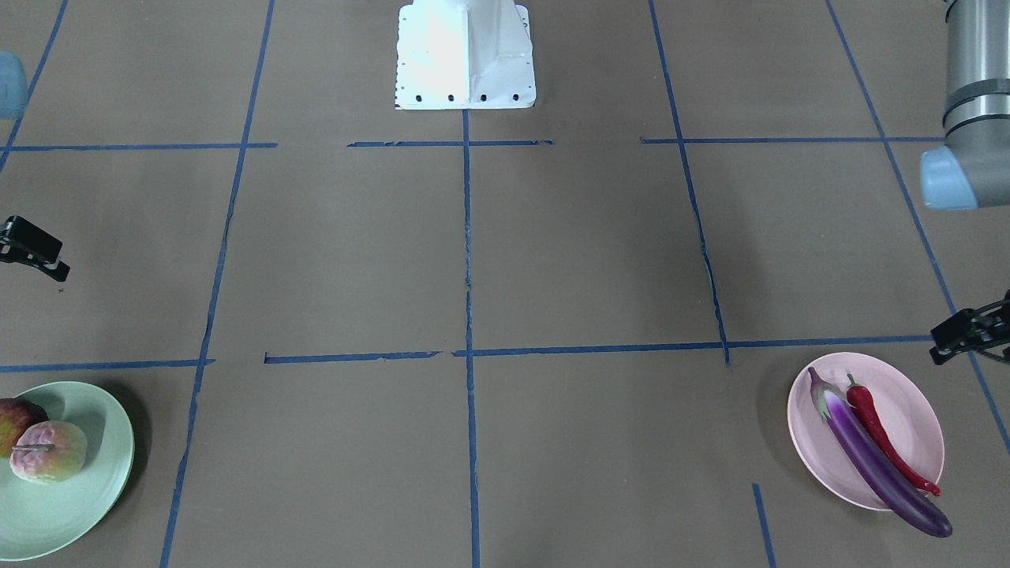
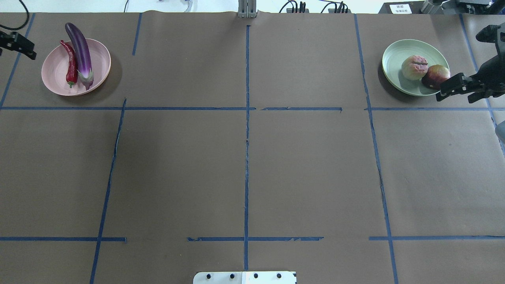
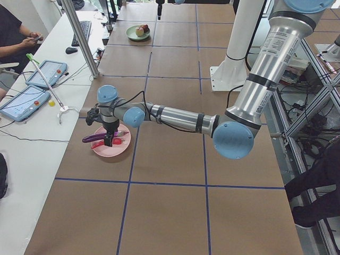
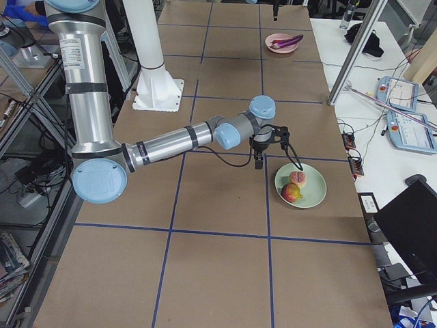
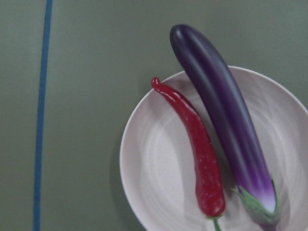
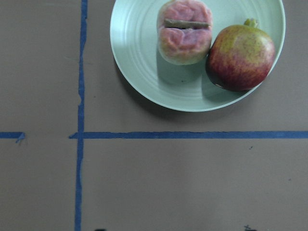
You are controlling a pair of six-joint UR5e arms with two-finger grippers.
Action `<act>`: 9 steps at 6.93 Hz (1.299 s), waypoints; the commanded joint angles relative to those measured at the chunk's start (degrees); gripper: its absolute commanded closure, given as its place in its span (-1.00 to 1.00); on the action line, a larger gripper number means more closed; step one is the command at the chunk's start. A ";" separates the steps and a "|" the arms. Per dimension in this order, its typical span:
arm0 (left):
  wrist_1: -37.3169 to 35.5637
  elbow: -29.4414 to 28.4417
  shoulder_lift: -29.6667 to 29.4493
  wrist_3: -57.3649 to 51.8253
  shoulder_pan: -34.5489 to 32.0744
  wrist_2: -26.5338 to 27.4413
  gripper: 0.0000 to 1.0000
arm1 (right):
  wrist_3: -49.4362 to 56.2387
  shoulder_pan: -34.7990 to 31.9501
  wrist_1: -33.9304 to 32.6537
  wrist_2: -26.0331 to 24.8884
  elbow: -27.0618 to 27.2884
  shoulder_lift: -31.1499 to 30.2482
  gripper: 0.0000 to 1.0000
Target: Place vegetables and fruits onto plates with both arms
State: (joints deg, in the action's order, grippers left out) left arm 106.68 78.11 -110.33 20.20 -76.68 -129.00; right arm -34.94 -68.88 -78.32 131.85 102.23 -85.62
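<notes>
The purple eggplant (image 1: 876, 461) and the red chili pepper (image 1: 884, 438) lie side by side on the pink plate (image 1: 907, 402); the eggplant's dark end overhangs the rim. They also show in the left wrist view: eggplant (image 5: 221, 120), chili (image 5: 195, 144). The pale pink fruit (image 2: 414, 67) and the red-and-yellow fruit (image 2: 436, 75) sit on the mint green plate (image 2: 394, 59). My left gripper (image 2: 23, 49) hovers beside the pink plate, open and empty. My right gripper (image 2: 446, 88) hovers at the green plate's near edge, open and empty.
The white base block (image 1: 465, 55) stands at the robot's side of the brown table, which is crossed by blue tape lines (image 2: 247, 118). The right arm's elbow (image 1: 970, 118) hangs over the table's edge. Operators' tablets (image 3: 26, 98) lie on a side bench.
</notes>
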 commanded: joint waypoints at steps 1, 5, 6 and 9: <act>-9.57 4.14 2.13 -15.20 -6.63 -5.04 -1.00 | 8.97 -5.62 -0.86 1.03 -1.23 -3.32 -1.00; -27.31 15.60 19.99 -37.26 -15.25 -5.83 -1.00 | 26.93 -14.86 -12.45 4.29 -2.30 -6.92 -1.00; -27.40 23.94 27.29 -35.95 -15.17 -5.48 -1.00 | 28.77 -17.84 -16.30 6.12 -0.91 -7.10 -1.00; -27.23 27.98 31.76 -26.64 -14.73 -6.35 -1.00 | 40.96 -19.36 -31.43 3.96 5.78 -9.37 -1.00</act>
State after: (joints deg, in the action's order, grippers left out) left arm 79.31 105.22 -79.54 -9.57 -91.65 -134.94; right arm 0.48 -87.70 -105.00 137.23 106.55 -93.74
